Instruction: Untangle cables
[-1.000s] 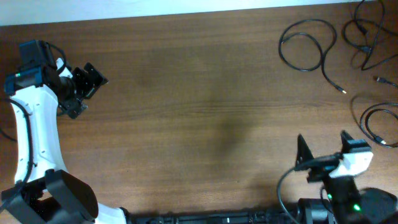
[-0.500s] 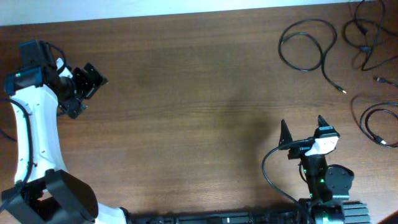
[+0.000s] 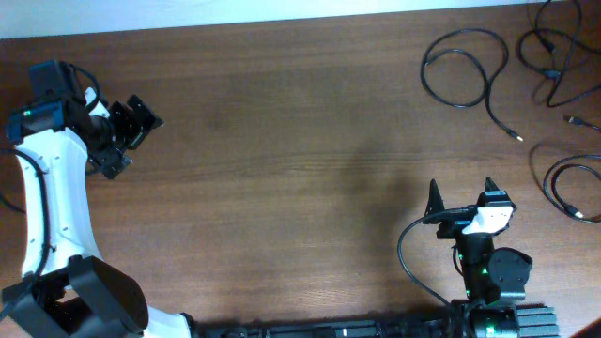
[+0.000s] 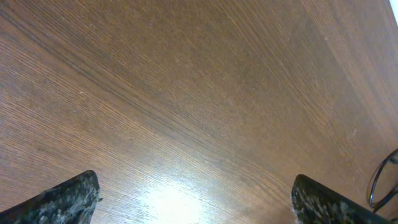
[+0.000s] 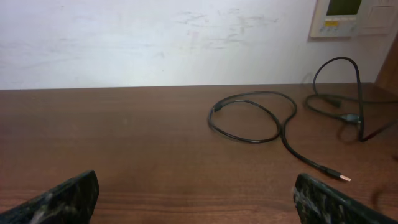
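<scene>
Three separate black cables lie at the far right of the table. One looped cable (image 3: 462,64) with a metal-tipped plug also shows in the right wrist view (image 5: 249,118). A second cable (image 3: 556,58) lies at the top right corner, also in the right wrist view (image 5: 348,93). A third loop (image 3: 568,183) lies at the right edge. My right gripper (image 3: 462,199) is open and empty near the front edge, left of the third loop; its fingers frame bare wood (image 5: 196,205). My left gripper (image 3: 127,136) is open and empty at the far left (image 4: 196,202).
The brown wooden table (image 3: 300,141) meets a white wall (image 5: 155,37) at the back, with a wall panel (image 5: 348,15) at the right. A bit of cable (image 4: 382,180) shows at the right edge of the left wrist view.
My right arm swung from the front right corner leftward and in over the table, then settled slightly right. The left arm and the cables have not moved.
</scene>
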